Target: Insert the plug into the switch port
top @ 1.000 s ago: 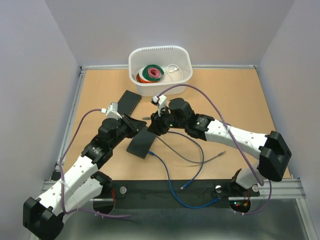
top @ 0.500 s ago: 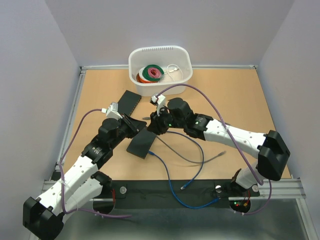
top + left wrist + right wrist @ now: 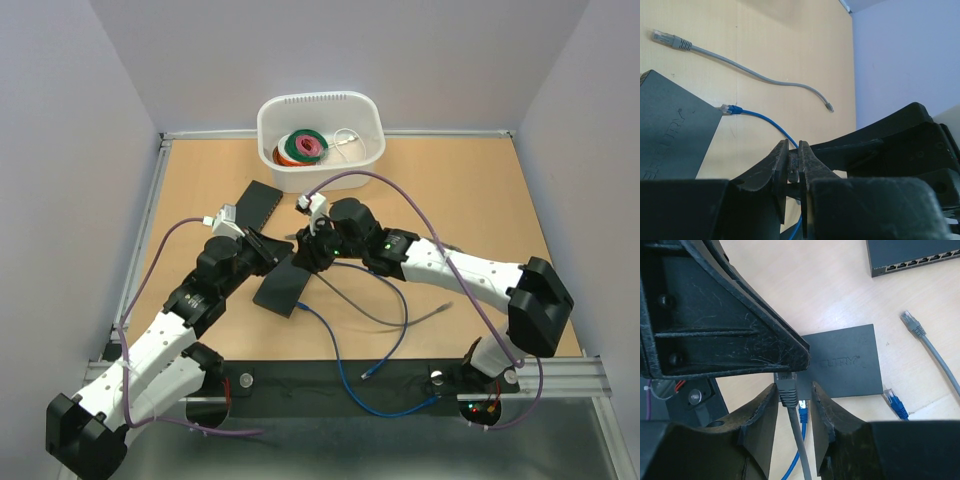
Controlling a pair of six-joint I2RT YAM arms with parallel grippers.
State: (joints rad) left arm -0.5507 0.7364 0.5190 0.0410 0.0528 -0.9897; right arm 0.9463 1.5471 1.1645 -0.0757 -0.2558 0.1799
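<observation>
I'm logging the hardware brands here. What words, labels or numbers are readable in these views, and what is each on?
"...URY": pale lettering on top of the small black switch; its first letters are unclear.
Long black switch: no readable marking beside its ports.
Grey plug, blue plug, white bin: no text visible.
</observation>
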